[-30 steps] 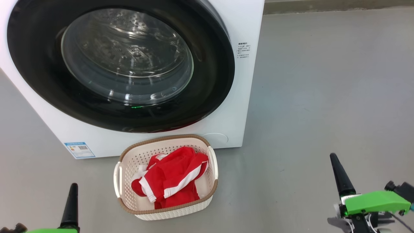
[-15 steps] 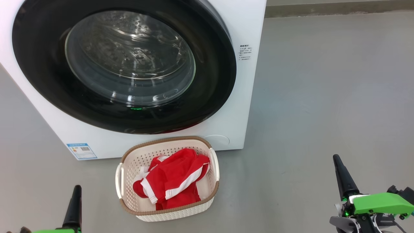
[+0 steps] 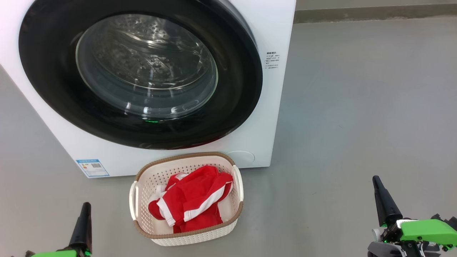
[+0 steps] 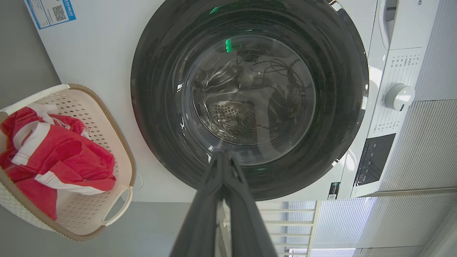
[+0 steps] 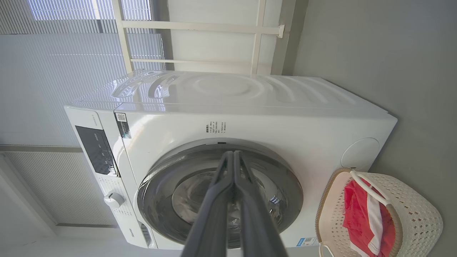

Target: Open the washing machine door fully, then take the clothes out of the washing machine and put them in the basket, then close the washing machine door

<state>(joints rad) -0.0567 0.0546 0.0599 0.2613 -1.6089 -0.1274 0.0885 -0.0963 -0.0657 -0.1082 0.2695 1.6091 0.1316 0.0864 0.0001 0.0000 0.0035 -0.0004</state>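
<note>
Found the washing machine door [image 3: 141, 71] lying flush against the front of the washing machine [image 3: 273, 107], to all appearance shut. Saw no red cloth through its glass, just the bare steel drum. Found the clothes [image 3: 191, 203] heaped in the basket [image 3: 189, 156], set on the floor [image 3: 357, 107] just in front of the machine and below the door. Noted both tools low and well apart from the machine: the left tool [image 3: 85, 210] at the lower left of the head view, the right tool [image 3: 377, 184] at the lower right, each with fingers pressed together and nothing between them. Against the second before, saw machine, basket and floor slide slightly down and to the right together in the head view, and put that down to the camera moving, not the things. Saw no shift of the clothes within the basket, nor of the door against the machine. Saw the right tool sink a shade further than the scene, and read that as a small retreat. Judged all three steps done: door opened and shut again, clothes moved across. Judged nothing left beyond keeping both arms clear of the basket.
</note>
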